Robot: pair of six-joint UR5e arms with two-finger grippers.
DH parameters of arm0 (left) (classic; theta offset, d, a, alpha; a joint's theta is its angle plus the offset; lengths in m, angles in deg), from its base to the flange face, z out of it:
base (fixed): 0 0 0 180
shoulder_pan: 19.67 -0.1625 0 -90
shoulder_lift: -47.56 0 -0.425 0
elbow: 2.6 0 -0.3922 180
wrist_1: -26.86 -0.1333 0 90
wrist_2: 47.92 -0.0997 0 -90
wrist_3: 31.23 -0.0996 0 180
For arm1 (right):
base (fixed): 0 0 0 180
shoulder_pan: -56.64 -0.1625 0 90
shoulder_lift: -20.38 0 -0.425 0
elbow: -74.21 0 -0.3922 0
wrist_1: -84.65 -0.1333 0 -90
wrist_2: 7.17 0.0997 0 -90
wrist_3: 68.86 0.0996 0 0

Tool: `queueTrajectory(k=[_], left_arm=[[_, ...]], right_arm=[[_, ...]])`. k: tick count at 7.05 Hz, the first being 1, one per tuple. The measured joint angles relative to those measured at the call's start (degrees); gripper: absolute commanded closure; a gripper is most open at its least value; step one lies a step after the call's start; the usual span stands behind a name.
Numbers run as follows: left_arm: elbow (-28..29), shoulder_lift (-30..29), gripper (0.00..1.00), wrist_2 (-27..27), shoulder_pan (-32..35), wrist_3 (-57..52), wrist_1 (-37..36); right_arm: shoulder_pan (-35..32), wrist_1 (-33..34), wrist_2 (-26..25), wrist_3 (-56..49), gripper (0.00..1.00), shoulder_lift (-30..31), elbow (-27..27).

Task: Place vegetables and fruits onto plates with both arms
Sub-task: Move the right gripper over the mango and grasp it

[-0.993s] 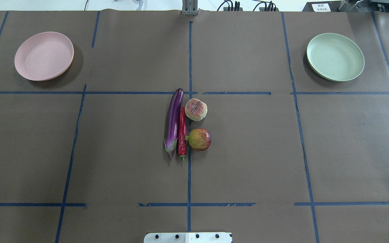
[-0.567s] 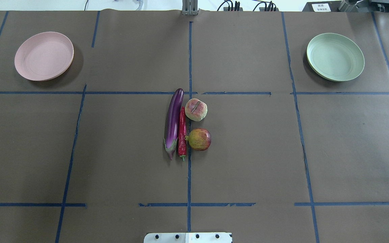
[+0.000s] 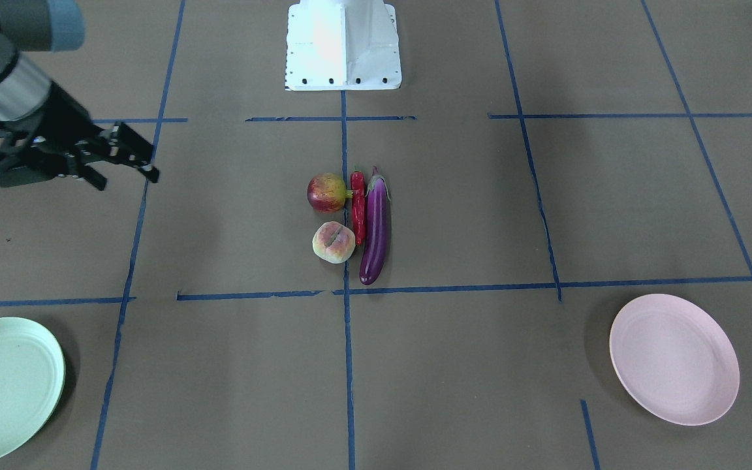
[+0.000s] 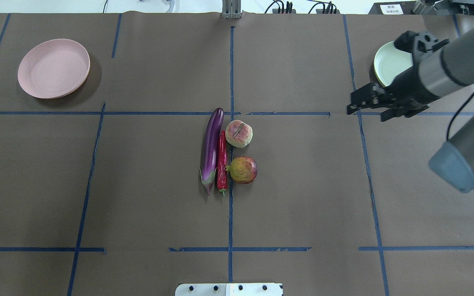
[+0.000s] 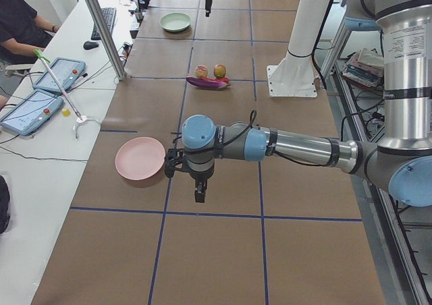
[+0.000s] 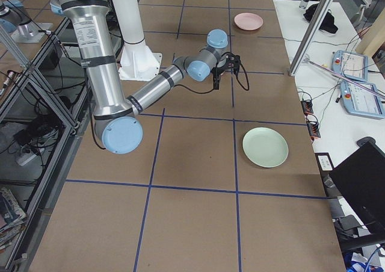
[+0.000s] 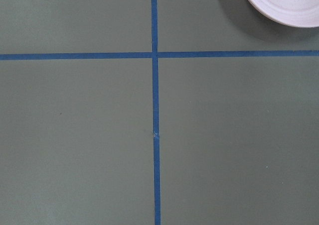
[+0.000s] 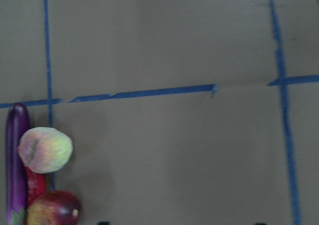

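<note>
In the overhead view, at the middle of your counter (image 4: 138, 185), the eggplant (image 4: 211, 148) lies pointing 12 to 6 o'clock, cap toward 6. The chili pepper (image 4: 221, 160) lies touching it on its 3 o'clock side. Just beside the chili, again at 3 o'clock, sit the peach (image 4: 239, 133) and, at the peach's 6 o'clock, the pomegranate-like fruit (image 4: 244, 169).

From this group you find the pink plate (image 4: 54, 68) well apart at 10 o'clock and the green plate (image 4: 387, 61) at 2 o'clock.

The right pincer (image 4: 366, 111) hovers between the group and the green plate, its fingers spread and pinching nothing.

The left pincer (image 5: 200, 193) hangs over the counter just beside the pink plate. You cannot tell whether it is spread or pressed together.
</note>
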Motion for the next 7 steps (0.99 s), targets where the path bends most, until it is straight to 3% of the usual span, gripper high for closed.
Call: queueTrajectory(k=[3,4,7], left_arm=[[-0.31,-0.08,0.00,2.81,-0.02,0.07,0.04],[-0.37,-0.08,0.00,3.79,-0.01,0.08,0.04],[-0.51,-0.09,0.00,4.37,0.02,0.08,0.09]], right_arm=[[17.48,3.79,-24.73,8.99,0.01,-11.46,2.62],[20.40,4.39,-28.80,9.65,0.01,-14.89,6.10],[23.06,4.51,-30.88,11.59,0.01,-21.22,14.93]])
